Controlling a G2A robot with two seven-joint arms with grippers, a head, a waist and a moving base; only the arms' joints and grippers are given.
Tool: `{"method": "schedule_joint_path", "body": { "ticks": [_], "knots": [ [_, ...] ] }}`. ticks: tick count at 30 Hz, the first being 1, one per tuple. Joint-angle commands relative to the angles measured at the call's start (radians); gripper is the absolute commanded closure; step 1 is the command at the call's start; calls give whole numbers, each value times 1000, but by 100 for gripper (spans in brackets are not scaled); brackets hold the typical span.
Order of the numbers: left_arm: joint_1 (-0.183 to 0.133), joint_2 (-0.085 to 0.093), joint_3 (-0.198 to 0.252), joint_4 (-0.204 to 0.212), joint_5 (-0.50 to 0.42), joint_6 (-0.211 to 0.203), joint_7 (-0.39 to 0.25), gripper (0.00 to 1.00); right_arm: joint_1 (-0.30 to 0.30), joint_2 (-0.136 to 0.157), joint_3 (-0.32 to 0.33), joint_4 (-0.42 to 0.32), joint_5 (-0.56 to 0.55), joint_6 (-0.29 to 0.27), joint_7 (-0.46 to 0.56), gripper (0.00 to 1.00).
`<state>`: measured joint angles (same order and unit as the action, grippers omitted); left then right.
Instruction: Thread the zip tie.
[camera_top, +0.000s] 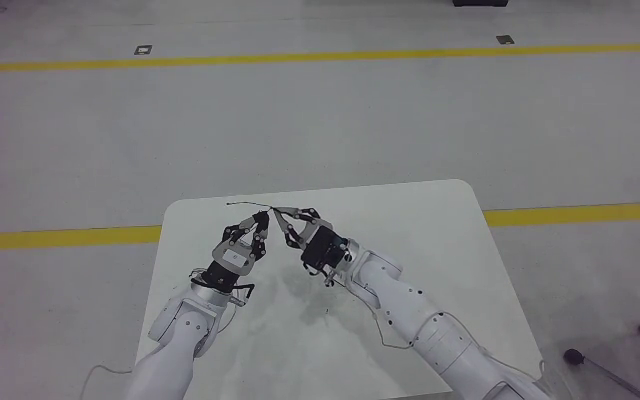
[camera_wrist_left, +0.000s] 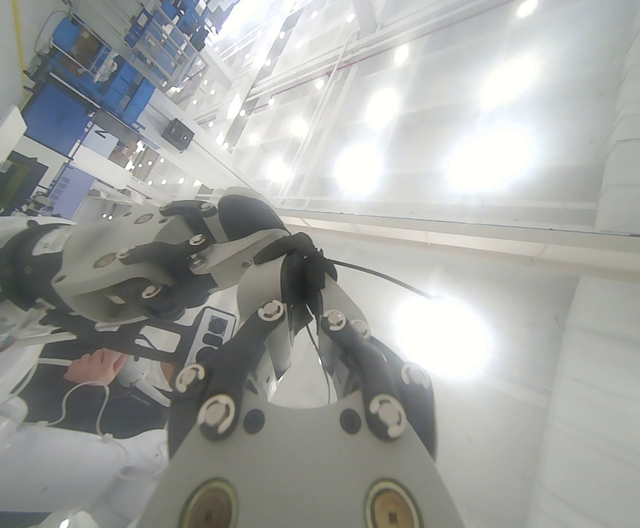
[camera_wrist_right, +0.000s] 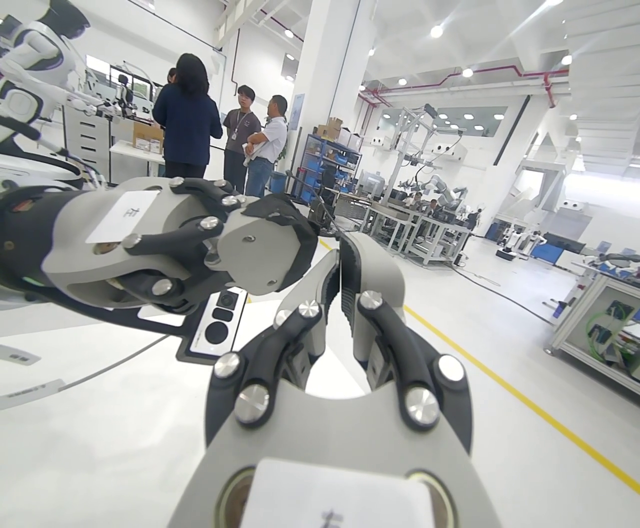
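A thin black zip tie (camera_top: 248, 206) is held above the white table (camera_top: 420, 220), close to its far edge and nearer the far left corner than the right. Its long axis runs roughly along that far edge, with the free end pointing out toward the left corner. In the left wrist view the strap leaves the fingertips as a slim, slightly bowed strand (camera_wrist_left: 380, 276). The two arms rise from the near side of the table and lean in toward each other, so that their tips meet at one point in a shallow inverted V. The left gripper (camera_top: 262, 222) is clamped on the zip tie, fingers drawn together, with crumpled black tape (camera_wrist_left: 300, 280) wrapped around the tips. The right gripper (camera_top: 283, 218) comes in from the opposite side, its two fingers nearly meeting at the ends, and its tips touch those of the left. In the right wrist view its ribbed dark pads (camera_wrist_right: 350, 260) have a wedge-shaped gap between them, narrowing toward the tips. Both grippers are built of matte grey finger bodies, carried on black linkage bars that are joined by bright round metal pins. A white label sits on the back of the left gripper's palm. The tabletop is smooth, with rounded corners, and stands on a pale floor crossed by yellow lines (camera_top: 560, 213).
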<state>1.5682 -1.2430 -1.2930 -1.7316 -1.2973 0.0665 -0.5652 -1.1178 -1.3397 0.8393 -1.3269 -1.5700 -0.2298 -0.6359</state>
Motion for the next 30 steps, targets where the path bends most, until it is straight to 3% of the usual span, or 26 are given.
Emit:
{"method": "schedule_joint_path", "body": {
  "ticks": [1, 30],
  "knots": [
    [0, 0, 0, 0, 0, 0, 0, 100, -2, 3, 1, -1, 0, 2, -1, 100],
    [-6, -1, 5, -11, -1, 3, 14, 100, -28, 32, -6, -32, 0, 19, 15, 100]
  ]
}}
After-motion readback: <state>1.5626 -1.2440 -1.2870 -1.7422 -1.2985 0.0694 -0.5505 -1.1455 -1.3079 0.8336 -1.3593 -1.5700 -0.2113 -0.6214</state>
